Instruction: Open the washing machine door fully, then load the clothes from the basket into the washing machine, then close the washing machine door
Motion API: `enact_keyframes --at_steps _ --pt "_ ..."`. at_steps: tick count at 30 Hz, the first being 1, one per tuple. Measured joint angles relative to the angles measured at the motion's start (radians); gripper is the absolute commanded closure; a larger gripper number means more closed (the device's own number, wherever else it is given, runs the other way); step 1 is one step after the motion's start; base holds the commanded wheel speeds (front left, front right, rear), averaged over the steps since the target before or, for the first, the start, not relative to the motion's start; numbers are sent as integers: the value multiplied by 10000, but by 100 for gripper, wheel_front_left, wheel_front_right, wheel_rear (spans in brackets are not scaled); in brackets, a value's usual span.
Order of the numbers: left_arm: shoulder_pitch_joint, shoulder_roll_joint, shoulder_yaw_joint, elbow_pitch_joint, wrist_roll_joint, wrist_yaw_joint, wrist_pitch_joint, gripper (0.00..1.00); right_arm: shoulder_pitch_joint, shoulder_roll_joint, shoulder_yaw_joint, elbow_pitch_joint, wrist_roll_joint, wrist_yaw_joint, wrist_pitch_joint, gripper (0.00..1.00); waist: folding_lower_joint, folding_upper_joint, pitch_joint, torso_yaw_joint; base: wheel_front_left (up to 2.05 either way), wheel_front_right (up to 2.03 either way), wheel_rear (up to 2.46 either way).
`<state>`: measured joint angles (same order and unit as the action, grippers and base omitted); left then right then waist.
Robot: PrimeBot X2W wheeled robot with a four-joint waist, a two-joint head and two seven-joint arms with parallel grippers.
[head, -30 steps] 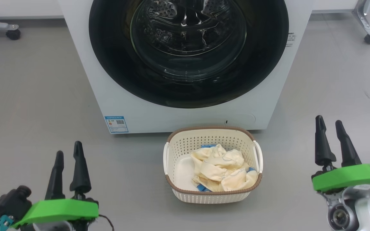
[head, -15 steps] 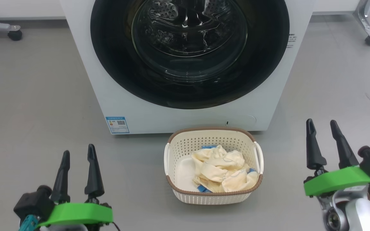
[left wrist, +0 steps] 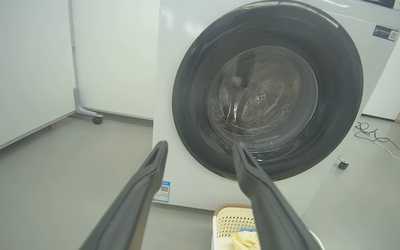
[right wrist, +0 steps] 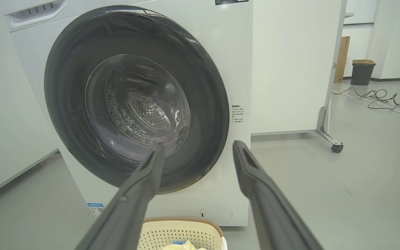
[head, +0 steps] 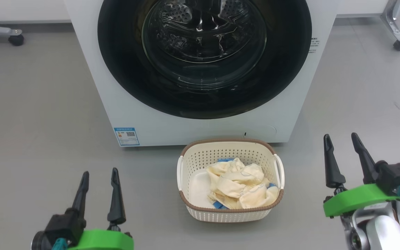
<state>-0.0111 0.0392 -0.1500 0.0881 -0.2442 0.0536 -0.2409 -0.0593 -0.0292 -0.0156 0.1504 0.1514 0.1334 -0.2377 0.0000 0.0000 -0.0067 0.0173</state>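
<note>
At the lower left of the head view, the left end effector [head: 100,171] hangs over the grey floor [head: 30,104]. Its two dark fingers are spread apart and hold nothing. Ahead of it and slightly right, a blue label [head: 126,136] sits on the lower left corner of the washing machine [head: 172,130], a white front-loader standing in the middle. The washing machine door [head: 123,69] is shut against the front. Its glossy black ring surrounds clear glass, through which the perforated steel drum [head: 186,14] shows. Just in front of the machine, on the floor, stands the basket [head: 227,141], cream with a brown rim. The clothes [head: 241,184] lie crumpled inside it, toward its right side, pale yellow with blue edges. At the lower right, the right end effector [head: 340,135] hangs over the floor, fingers parted and empty, well apart from the basket.
</note>
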Motion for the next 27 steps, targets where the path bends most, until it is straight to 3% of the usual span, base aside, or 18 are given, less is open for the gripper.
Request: enact_keyframes --at_steps 8,27 --pt "12 10 -257 888 242 -100 -98 0 -94 -15 123 579 330 0 370 0 0 0 13 -55 0 0 0" --pt "-58 10 -276 1097 240 -190 -98 0 -125 -17 125 683 316 0 355 0 0 0 250 -33 0 0 0"
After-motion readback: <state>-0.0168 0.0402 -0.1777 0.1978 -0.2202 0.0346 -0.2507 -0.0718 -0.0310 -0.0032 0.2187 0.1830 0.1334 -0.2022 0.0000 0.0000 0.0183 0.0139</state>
